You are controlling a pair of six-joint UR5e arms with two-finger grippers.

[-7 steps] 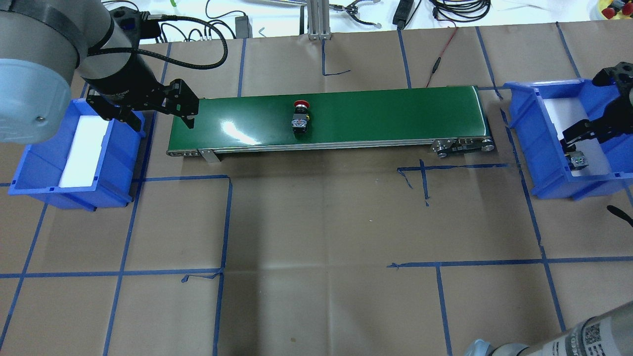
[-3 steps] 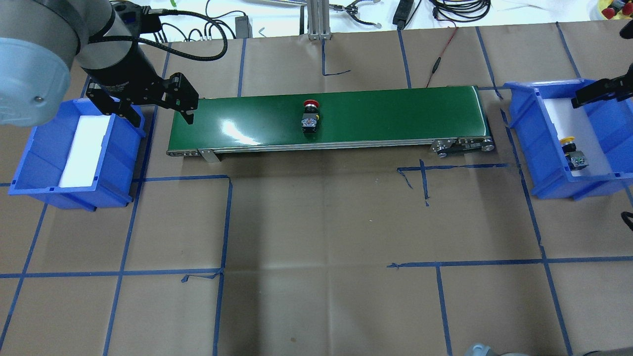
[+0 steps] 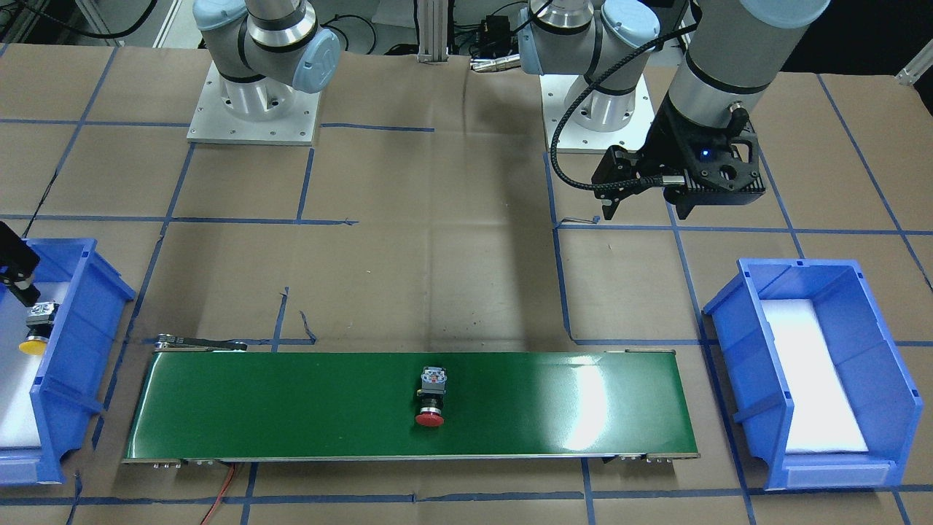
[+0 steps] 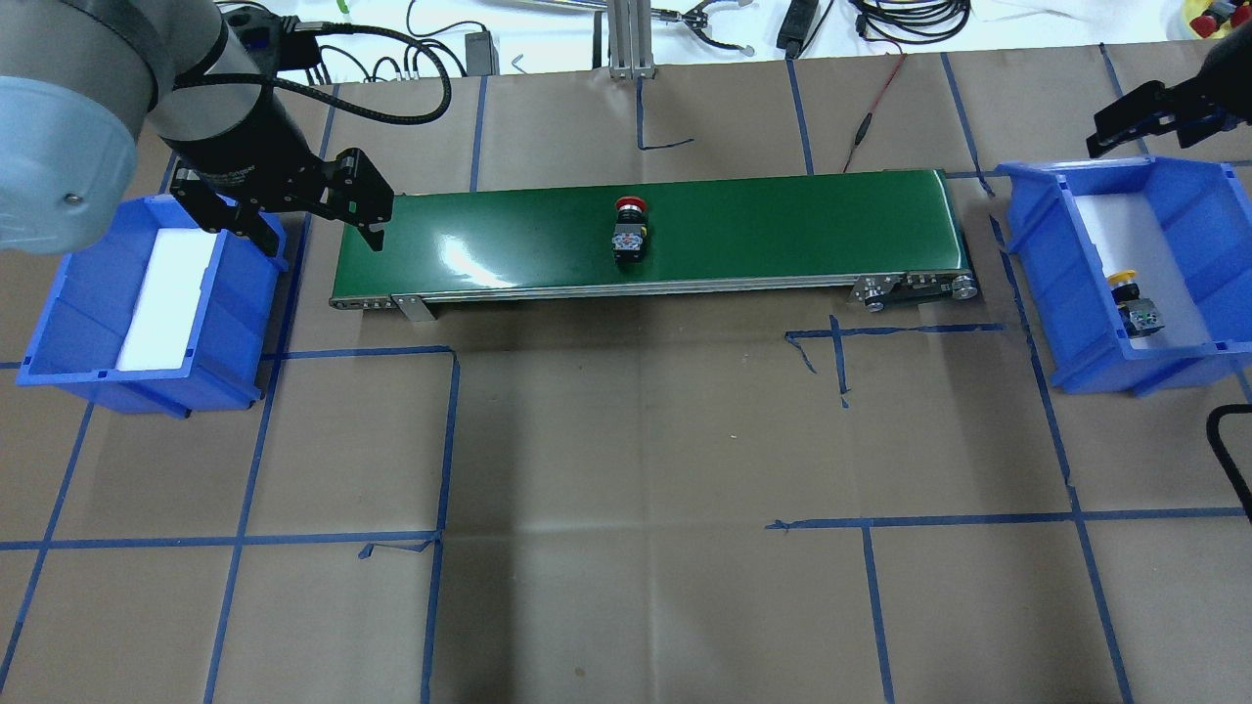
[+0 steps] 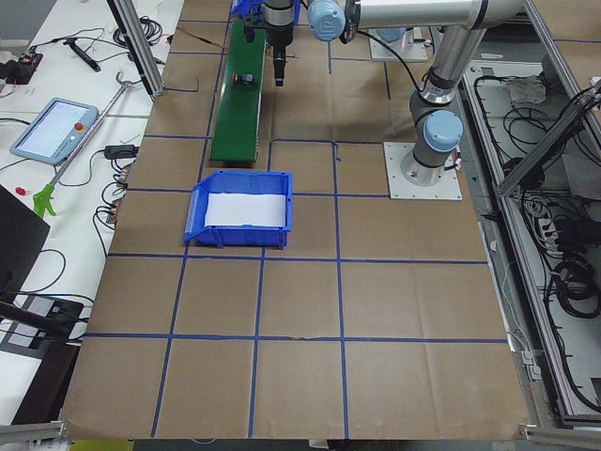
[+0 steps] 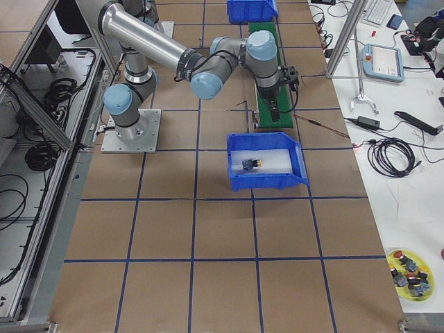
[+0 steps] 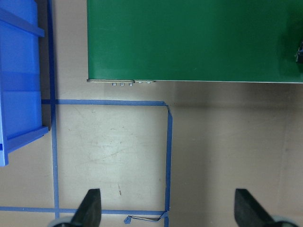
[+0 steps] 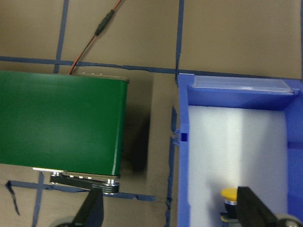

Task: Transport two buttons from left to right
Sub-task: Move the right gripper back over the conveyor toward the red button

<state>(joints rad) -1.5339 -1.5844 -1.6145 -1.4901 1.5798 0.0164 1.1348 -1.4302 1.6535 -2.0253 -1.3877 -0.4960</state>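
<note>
Two blocky black-grey buttons are seen: red-capped button (image 4: 629,227) on belt (image 4: 782,225), well apart from left tool (image 4: 321,240); yellow-capped button (image 4: 1132,298) in bin (image 4: 1032,256) near right tool (image 8: 170,194). Both tools are spread wide, empty.

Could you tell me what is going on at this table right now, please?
Two arms are passing push buttons from the left bin to the right bin along a green conveyor. The yellow button already lies in the right bin. The red button lies on the conveyor, about midway along. The left end effector hangs open by the conveyor's left end, holding nothing; the right end effector hangs open, also holding nothing, between the conveyor's right end and the right bin.
</note>
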